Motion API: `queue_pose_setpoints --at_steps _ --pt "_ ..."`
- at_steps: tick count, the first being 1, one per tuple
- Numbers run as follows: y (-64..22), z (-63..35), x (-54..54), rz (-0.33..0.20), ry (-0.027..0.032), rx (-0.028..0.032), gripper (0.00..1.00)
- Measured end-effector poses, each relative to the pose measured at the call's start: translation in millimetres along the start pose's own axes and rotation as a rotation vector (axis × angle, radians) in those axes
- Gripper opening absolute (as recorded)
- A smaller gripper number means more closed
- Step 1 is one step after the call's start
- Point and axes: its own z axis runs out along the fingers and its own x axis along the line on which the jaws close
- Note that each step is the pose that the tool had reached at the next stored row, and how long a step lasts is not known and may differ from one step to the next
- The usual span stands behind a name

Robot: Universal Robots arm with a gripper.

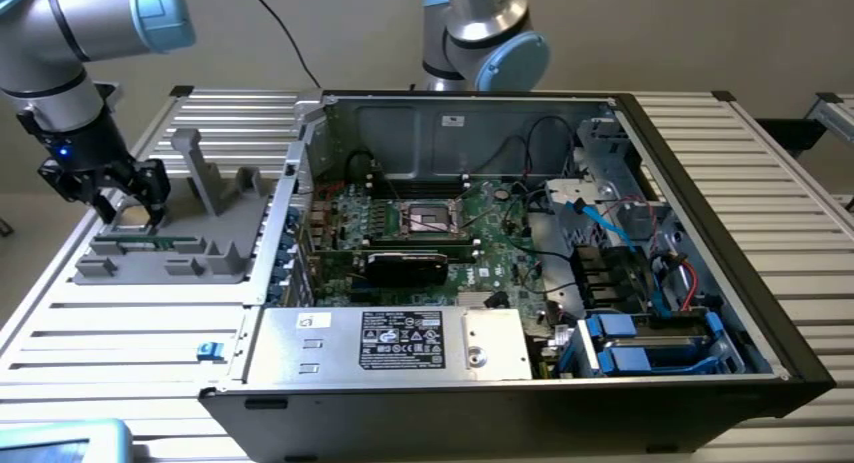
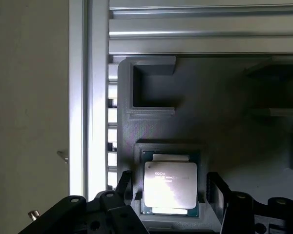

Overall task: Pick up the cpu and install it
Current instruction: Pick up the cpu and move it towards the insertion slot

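The gripper [image 2: 171, 189] is seen spread wide, at its fullest, with one black finger [image 2: 127, 185] on either side of the cpu [image 2: 170, 185]. Nothing is held. The chip is straddled, not clamped, and a sliver of gap can be made out between each finger and the chip's edge. The cpu lies flat in a square recess of the grey printed holder [image 2: 224, 107], its shiny metal top facing up and catching the light, with its thin green border visible around it. A second, empty pocket is moulded into the holder just beyond it.

In the exterior view, the gripper [image 1: 131, 215] is found at the middle left of the frame, lowered onto the holder [image 1: 200, 253], which rests on the slatted aluminium table [image 1: 120, 333]. The arm [image 1: 67, 43] carrying it rises into the upper left corner.

Further toward the exterior view's right, an open computer case [image 1: 787, 323] is laid on its side. Inside it, the green motherboard [image 1: 507, 253] is exposed, with the cpu socket [image 1: 430, 218] near the centre of the frame, well apart from the chip. A black card [image 1: 407, 268] is seated just below the socket. At the top centre, behind the case, a second robot arm [image 1: 487, 33] is seen.
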Motion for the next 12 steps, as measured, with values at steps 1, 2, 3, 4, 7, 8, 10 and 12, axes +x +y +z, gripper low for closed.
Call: queue_pose_setpoints --at_steps 1,2,3,4,7,8,10,12 --pt "0.0 -0.1 0.0 0.000 0.0003 0.0000 0.72" --pt "0.0 -0.1 0.0 0.000 0.0008 0.0001 0.72" --pt "0.0 -0.2 0.1 0.000 0.0009 0.0001 0.72" --pt "0.0 -0.2 0.1 0.000 0.0011 0.0001 0.72" --pt "0.0 -0.1 0.1 0.000 0.0013 0.0001 0.69" --pt "0.0 -0.1 0.0 0.000 0.0013 0.0001 0.69" --pt "0.0 -0.2 0.1 0.000 0.0015 0.0001 0.57" --pt "0.0 -0.2 0.1 0.000 0.0015 0.0001 0.55"
